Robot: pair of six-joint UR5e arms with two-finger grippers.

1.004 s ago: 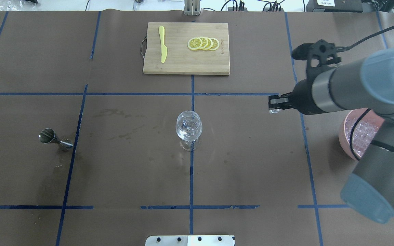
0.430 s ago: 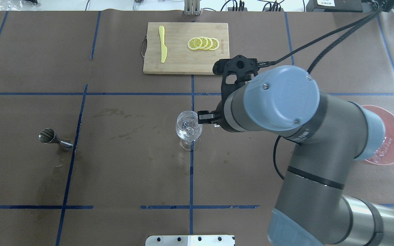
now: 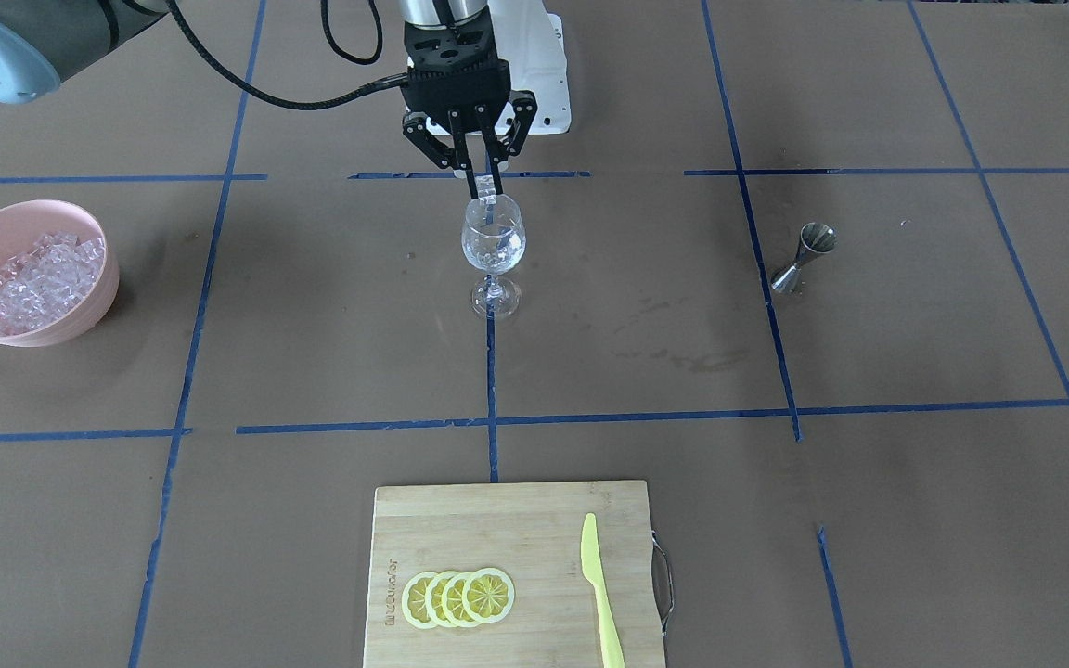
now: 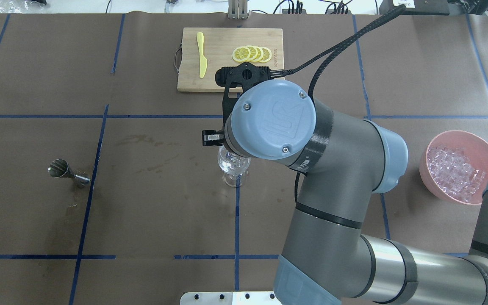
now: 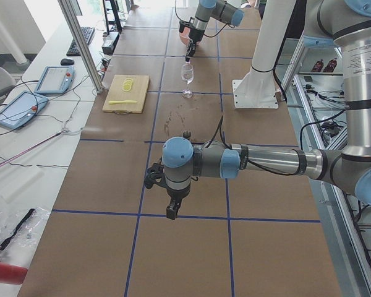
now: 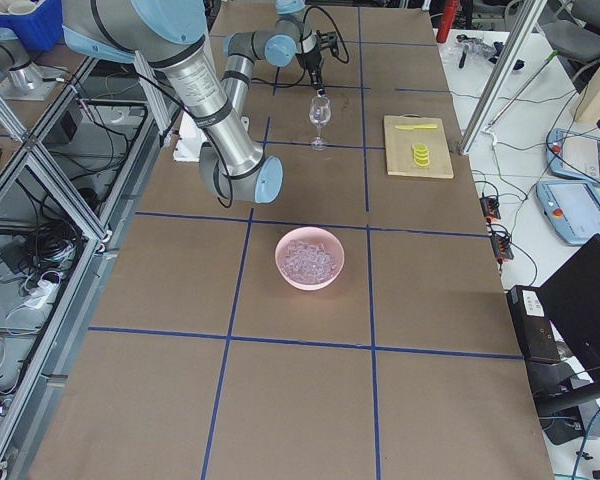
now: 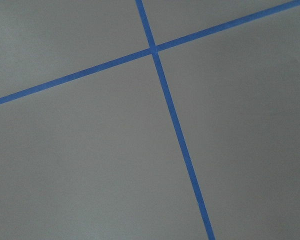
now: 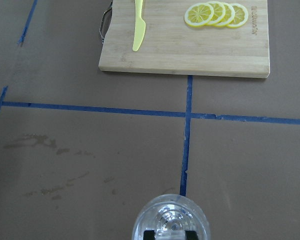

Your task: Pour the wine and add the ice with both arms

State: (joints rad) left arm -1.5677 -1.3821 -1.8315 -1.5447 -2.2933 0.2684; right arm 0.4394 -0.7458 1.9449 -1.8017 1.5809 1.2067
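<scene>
Exterior front-facing view: right gripper (image 3: 485, 187) points down at a slant, directly above the mouth of the wine glass (image 3: 493, 243); fingers drawn in narrow, pinching one clear ice cube (image 3: 488, 195) at the tips; cube sits just over the rim, not inside the glass. Glass upright on a blue tape line (image 3: 492, 371), mid-table; clear glittering contents in it, ice or liquid I cannot tell. Right wrist view: glass rim (image 8: 171, 220) at bottom edge, two dark fingertips (image 8: 150, 234) just over it. Remaining ice (image 3: 38, 278) heaped in a pink bowl (image 3: 61, 329), well apart from the glass, on the robot's right. Exterior left view: left gripper (image 5: 172, 211) hangs over bare table, far from the glass; open or closed I cannot tell; its wrist camera shows only brown table cover and crossed tape. Metal jigger (image 3: 804, 252) upright on the robot's left side. Cutting board (image 3: 534, 520) on the far side; lemon slices (image 3: 457, 597) and yellow knife (image 3: 601, 594) lie on it.
</scene>
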